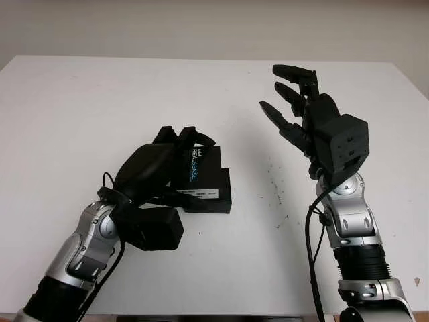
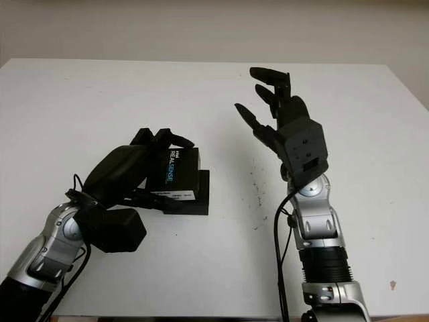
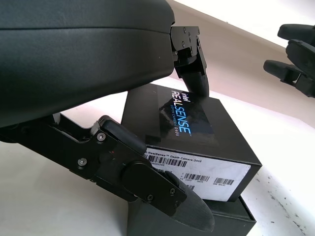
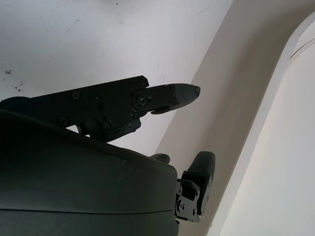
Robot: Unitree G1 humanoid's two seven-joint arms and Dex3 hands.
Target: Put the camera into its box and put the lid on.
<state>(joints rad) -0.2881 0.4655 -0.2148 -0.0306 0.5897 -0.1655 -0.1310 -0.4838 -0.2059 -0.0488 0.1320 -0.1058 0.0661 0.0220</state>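
Box (image 1: 201, 176) sits left of centre on the white bench (image 1: 80, 100), its lid askew under my left robot hand (image 1: 157, 161), which clasps it. My right robot hand (image 1: 298, 107) hovers open to its right.

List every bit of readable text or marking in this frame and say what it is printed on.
"intel REALSENSE" on the top of the black lid, held by the left hand.
"RealSense Depth Camera D405", partly legible, on the white sticker on the lid's side.
Barcodes and small print on that sticker: too small to read.
Thin line under REALSENSE: unreadable.
Box base, right hand: no text.
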